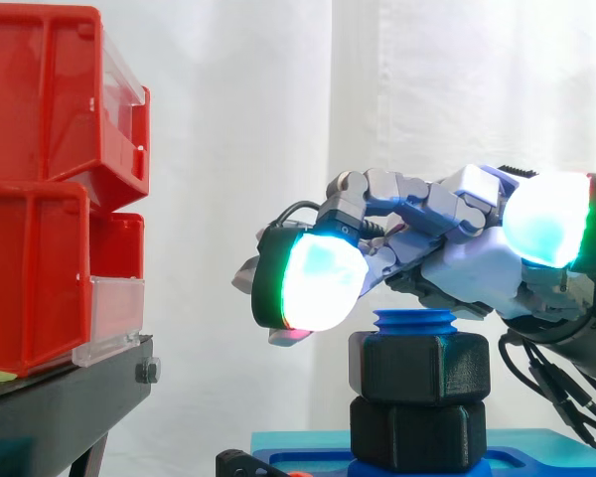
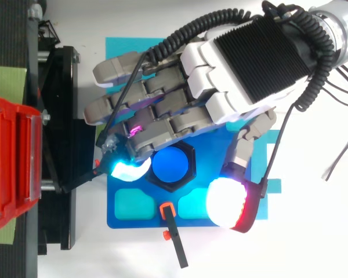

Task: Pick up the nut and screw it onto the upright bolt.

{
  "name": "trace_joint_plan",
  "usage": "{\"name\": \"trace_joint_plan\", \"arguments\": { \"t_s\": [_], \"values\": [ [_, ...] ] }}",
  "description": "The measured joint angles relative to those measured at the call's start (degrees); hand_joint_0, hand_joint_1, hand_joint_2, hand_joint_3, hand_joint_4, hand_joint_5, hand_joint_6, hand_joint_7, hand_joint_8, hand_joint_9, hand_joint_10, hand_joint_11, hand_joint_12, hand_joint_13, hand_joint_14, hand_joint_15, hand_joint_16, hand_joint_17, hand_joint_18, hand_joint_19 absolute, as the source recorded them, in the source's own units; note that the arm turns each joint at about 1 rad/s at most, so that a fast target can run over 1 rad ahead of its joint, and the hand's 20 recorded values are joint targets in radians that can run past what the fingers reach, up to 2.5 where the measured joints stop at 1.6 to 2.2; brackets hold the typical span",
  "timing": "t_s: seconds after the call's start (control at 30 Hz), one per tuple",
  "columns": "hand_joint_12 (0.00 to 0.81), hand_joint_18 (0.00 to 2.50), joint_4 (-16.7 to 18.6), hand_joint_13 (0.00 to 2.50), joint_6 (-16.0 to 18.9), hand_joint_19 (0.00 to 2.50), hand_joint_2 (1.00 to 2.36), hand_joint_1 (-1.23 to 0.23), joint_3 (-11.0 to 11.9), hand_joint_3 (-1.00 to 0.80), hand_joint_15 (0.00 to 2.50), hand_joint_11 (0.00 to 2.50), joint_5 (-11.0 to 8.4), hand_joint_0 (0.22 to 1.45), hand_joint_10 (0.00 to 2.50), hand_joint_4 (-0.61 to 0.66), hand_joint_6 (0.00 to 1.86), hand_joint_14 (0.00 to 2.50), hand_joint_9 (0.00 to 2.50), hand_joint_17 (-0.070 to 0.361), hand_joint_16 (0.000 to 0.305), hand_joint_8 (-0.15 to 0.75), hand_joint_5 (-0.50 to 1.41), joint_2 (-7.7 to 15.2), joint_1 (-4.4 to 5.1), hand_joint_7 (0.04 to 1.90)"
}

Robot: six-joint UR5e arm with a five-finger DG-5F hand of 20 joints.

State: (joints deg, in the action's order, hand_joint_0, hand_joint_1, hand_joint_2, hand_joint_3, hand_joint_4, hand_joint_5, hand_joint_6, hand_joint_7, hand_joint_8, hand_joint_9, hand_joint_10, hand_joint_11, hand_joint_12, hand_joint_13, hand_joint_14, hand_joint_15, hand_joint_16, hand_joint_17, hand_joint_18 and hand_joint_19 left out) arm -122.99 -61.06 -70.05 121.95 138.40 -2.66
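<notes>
A blue upright bolt [image 1: 414,320] stands on a blue base plate [image 2: 123,176]. Two black hex nuts sit on it, the upper nut [image 1: 420,366] stacked on the lower nut [image 1: 417,432]. From above, the top nut [image 2: 188,155] rings the bolt's round blue end [image 2: 171,164]. My hand [image 1: 467,263] hovers just over the bolt, palm down, with its fingers stretched out to the left. One glowing fingertip [image 1: 318,280] hangs beside and slightly above the upper nut. The thumb's glowing pad [image 2: 226,200] lies off to the nut's other side. The hand is open and holds nothing.
Red bins [image 1: 40,199] are stacked on a black stand [image 1: 60,397] at the left. A black clamp with an orange tip [image 2: 173,231] grips the base plate's front edge. A light blue mat [image 2: 122,46] lies under the plate.
</notes>
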Motion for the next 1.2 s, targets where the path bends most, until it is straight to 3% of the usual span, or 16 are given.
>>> {"name": "trace_joint_plan", "arguments": {
  "t_s": [0.8,1.2],
  "values": [
    [0.279,0.23,1.4,0.54,-1.37,0.0,1.0,-0.1,0.01,-0.5,0.0,0.0,-1.0,0.43,0.0,0.23,0.51,0.0,0.71,0.08,0.035,0.232,-0.04,2.28,0.2,1.09],
    [0.28,0.28,2.1,0.58,-1.37,0.0,1.0,-0.1,0.01,-0.5,0.0,0.0,-0.7,0.43,0.0,0.19,0.51,0.0,0.73,0.082,0.036,0.238,-0.02,2.31,0.19,1.23]
  ]
}}
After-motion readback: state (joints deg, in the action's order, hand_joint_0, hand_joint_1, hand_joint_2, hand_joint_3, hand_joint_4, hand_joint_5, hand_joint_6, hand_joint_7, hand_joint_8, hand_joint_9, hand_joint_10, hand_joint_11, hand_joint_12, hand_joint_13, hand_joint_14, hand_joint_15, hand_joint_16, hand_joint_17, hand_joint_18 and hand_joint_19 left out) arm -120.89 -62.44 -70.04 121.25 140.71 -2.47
